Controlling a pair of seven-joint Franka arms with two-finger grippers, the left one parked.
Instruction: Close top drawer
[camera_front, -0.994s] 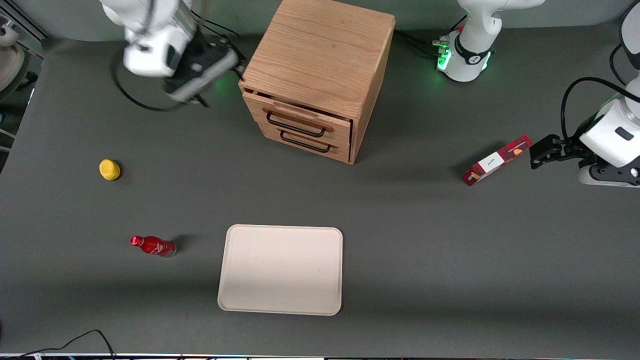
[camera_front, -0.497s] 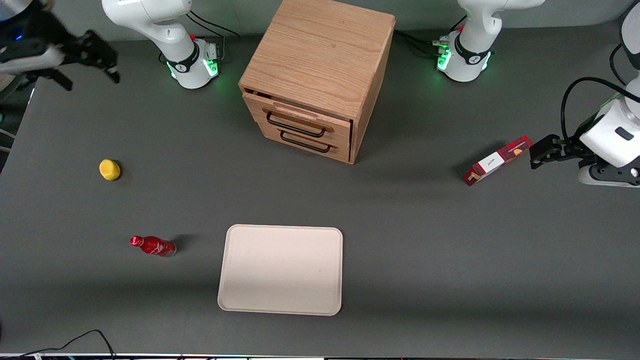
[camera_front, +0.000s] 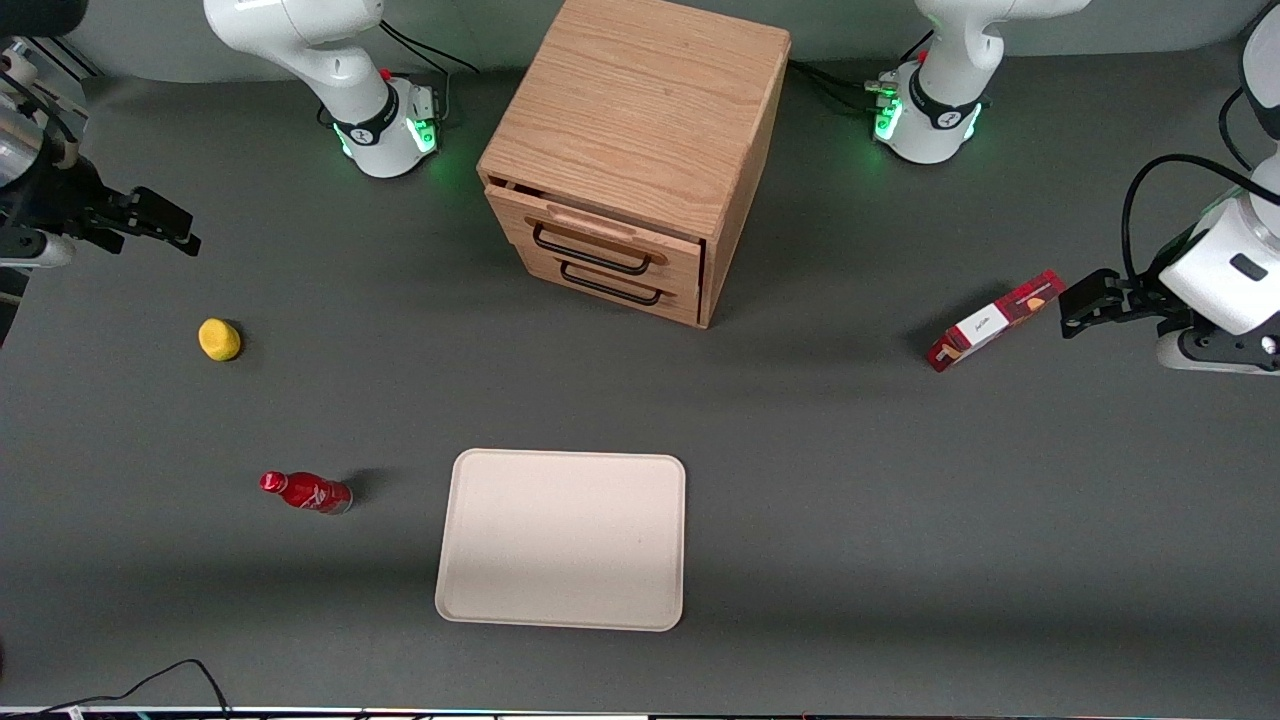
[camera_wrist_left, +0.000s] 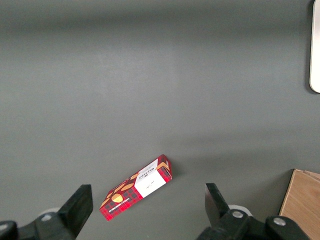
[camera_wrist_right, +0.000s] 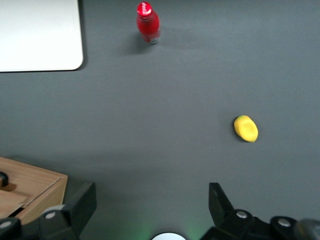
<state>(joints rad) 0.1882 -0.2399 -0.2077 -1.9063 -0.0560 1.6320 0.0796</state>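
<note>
Light oak top drawer (camera_front: 600, 238) w/ black wire handle, upper centre of front view, sits nearly flush in cabinet.

Even overhead light, soft shadows, sharp focus.

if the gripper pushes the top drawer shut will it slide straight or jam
The top drawer sits only slightly out of the cabinet, its front nearly flush, so it would probably slide home with a short, stiff push. A push off-centre might skew it; pressing near the middle of the handle looks safer. The gripper, open, is far off toward the working arm's end.
</note>
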